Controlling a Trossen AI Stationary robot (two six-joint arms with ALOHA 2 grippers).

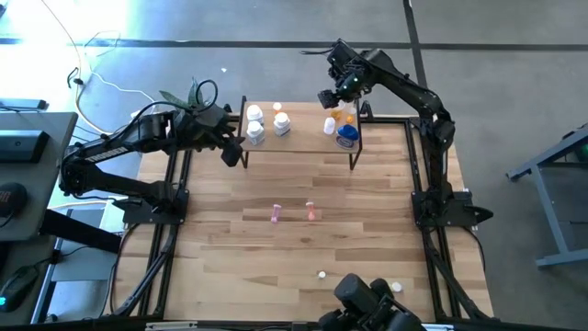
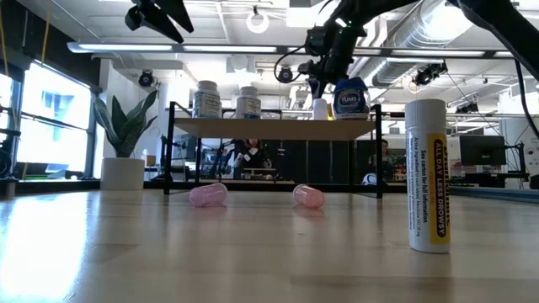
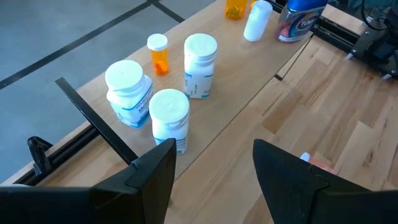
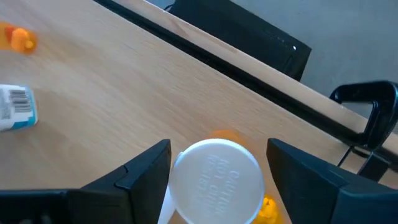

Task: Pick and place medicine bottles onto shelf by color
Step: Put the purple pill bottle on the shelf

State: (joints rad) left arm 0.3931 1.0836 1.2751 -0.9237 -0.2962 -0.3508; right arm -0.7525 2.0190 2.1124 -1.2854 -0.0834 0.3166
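Right gripper (image 1: 333,97) hung over the right end of the low light-wood shelf on black legs (image 1: 303,147), fingers spread either side of a white-capped orange vial (image 4: 216,180) standing there, not touching it. Squat blue bottle (image 1: 347,136) stood just beside. Left gripper (image 1: 234,147) waited at the shelf's left end, fingers apart, empty, near three white bottles (image 3: 165,93). Two pink vials (image 1: 294,213) lay on the wooden tabletop (image 1: 276,267).
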